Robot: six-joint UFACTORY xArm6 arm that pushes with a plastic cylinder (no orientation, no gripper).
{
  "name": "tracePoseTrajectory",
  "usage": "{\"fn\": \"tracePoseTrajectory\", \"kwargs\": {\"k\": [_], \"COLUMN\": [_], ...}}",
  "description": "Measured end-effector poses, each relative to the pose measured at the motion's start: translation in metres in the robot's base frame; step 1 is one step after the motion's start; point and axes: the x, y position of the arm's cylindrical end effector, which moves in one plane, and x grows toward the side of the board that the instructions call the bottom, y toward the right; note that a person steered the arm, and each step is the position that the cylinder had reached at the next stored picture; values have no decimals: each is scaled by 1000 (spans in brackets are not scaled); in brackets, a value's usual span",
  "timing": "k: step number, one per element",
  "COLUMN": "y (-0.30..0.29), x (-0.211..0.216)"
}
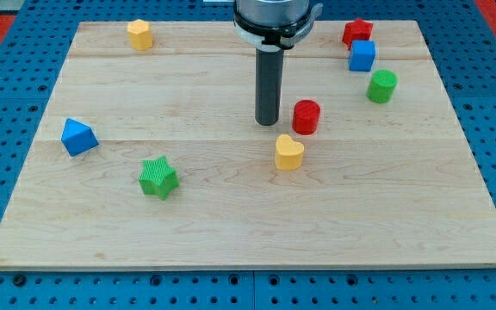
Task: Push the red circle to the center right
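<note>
The red circle (pixel 306 116) stands near the middle of the wooden board (pixel 231 224), a little right of centre. My tip (pixel 268 122) rests on the board just to the left of the red circle, with a small gap between them. A yellow heart (pixel 288 152) lies just below the red circle and below-right of my tip.
At the view's top right are a red star (pixel 357 33), a blue cube (pixel 362 56) and a green cylinder (pixel 381 86). A yellow block (pixel 139 34) is at top left, a blue triangle (pixel 77 136) at left, a green star (pixel 158 177) at lower left.
</note>
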Motion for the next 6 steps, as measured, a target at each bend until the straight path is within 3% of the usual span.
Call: {"fn": "tracePoseTrajectory", "kwargs": {"k": [3, 6], "y": [36, 115], "x": [-4, -2]}}
